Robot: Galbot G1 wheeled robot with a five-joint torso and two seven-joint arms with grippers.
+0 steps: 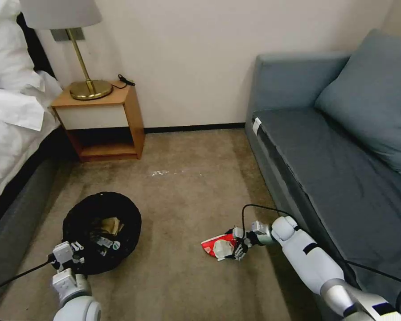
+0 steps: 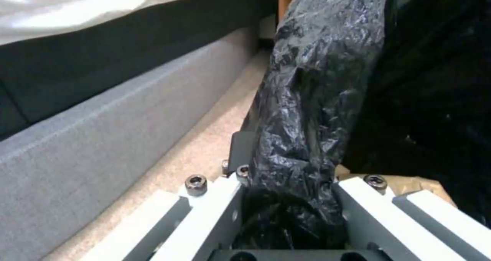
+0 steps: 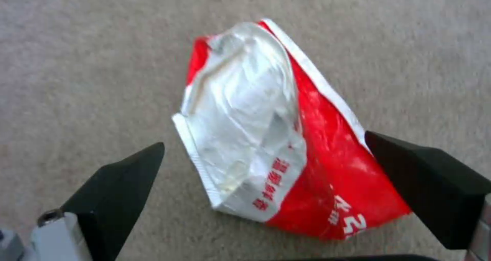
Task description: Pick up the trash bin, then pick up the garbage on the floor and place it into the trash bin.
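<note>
On the carpet (image 1: 187, 196) between bed (image 1: 9, 133) and sofa (image 1: 325, 151), the head view gives you the trash bin (image 1: 101, 232) at near left, black bag lining it, with tan paper and other litter lying inside. Your left gripper (image 1: 71, 254) sits at the bin's near rim. Your right gripper (image 1: 236, 245) is low at near right, beside the sofa base, its fingers on either side of the red-and-white wrapper (image 1: 218, 245) on the floor. A nightstand (image 1: 104, 120) with a brass lamp (image 1: 82, 58) stands at far left against the wall.

Left wrist view: your left gripper's fingers (image 2: 205, 215) are clamped on the bin's bag-covered rim (image 2: 317, 111); the grey bed base (image 2: 102, 138) runs alongside.

Right wrist view: black fingertips (image 3: 117, 192) stand apart, one on each side of the crumpled wrapper (image 3: 271, 138). One tip looks to touch the wrapper's red edge; the other is clear of it. Wrapper lies flat on the carpet.
</note>
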